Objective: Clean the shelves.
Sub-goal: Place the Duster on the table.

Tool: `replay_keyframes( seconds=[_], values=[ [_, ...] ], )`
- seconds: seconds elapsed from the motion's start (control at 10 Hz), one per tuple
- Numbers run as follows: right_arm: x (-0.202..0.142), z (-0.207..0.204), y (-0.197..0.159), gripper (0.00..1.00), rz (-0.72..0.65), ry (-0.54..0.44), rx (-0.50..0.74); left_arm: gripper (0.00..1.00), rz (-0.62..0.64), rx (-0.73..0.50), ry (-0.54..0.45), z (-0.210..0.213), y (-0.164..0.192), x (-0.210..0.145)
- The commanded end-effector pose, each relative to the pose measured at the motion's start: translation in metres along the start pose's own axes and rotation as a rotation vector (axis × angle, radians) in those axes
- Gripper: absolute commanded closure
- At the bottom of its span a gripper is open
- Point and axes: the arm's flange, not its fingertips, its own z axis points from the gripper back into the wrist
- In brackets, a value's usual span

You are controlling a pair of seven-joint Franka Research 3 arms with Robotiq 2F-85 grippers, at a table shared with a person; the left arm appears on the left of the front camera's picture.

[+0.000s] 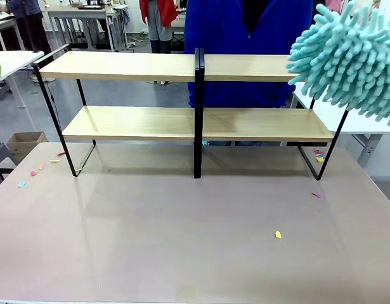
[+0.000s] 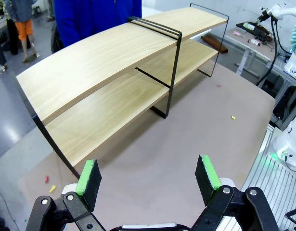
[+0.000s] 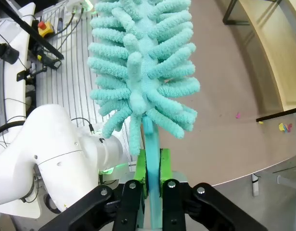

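Note:
The shelves (image 1: 182,123) stand across the far half of the table: two long pale wooden boards in a thin black frame with a black centre post (image 1: 198,114). They also run across the left wrist view as the shelves (image 2: 114,72). A teal fluffy duster (image 1: 353,57) hangs in the air at the shelves' right end, beside the top board. My right gripper (image 3: 151,166) is shut on the duster's teal handle (image 3: 150,139), the duster head (image 3: 143,62) rising above it. My left gripper (image 2: 148,175) is open with nothing between its green pads, above the table in front of the shelves.
A person in a blue top (image 1: 245,31) stands right behind the shelves. Small coloured scraps lie on the table: yellow (image 1: 278,234), pink (image 1: 316,194), several at the left edge (image 1: 39,168) and by the right frame leg (image 1: 319,154). A cardboard box (image 1: 23,144) sits on the floor left.

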Motion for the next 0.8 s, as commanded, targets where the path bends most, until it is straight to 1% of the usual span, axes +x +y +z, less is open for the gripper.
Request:
replay_keyframes(
  seconds=[0.0, 0.1, 0.2, 0.3, 0.4, 0.5, 0.6, 0.7],
  values=[
    [0.043, -0.022, -0.036, 0.88, 0.056, 0.278, 0.223, 0.0, -0.026, -0.286, 0.029, -0.041, -0.013, 0.033],
    [0.058, -0.053, -0.067, 0.88, 0.105, 0.375, 0.341, 0.0, 0.026, -0.532, 0.08, -0.083, -0.031, 0.028],
    [0.058, -0.087, -0.101, 0.88, 0.09, 0.393, 0.456, 0.0, 0.082, -0.637, 0.096, -0.108, -0.046, 0.0],
    [0.056, -0.112, -0.117, 0.88, 0.052, 0.417, 0.497, 0.0, 0.129, -0.641, 0.123, -0.12, -0.053, -0.022],
    [0.053, -0.152, -0.135, 0.88, 0.024, 0.444, 0.565, 0.0, 0.265, -0.68, 0.191, -0.133, -0.06, -0.058],
    [0.046, -0.181, -0.148, 0.88, -0.04, 0.466, 0.578, 0.0, 0.414, -0.72, 0.264, -0.141, -0.067, -0.089],
    [0.038, -0.203, -0.156, 0.88, -0.059, 0.446, 0.612, 0.0, 0.544, -0.752, 0.344, -0.145, -0.073, -0.119],
    [0.03, -0.221, -0.162, 0.88, -0.095, 0.438, 0.619, 0.0, 0.631, -0.77, 0.392, -0.147, -0.082, -0.15]
  ],
)
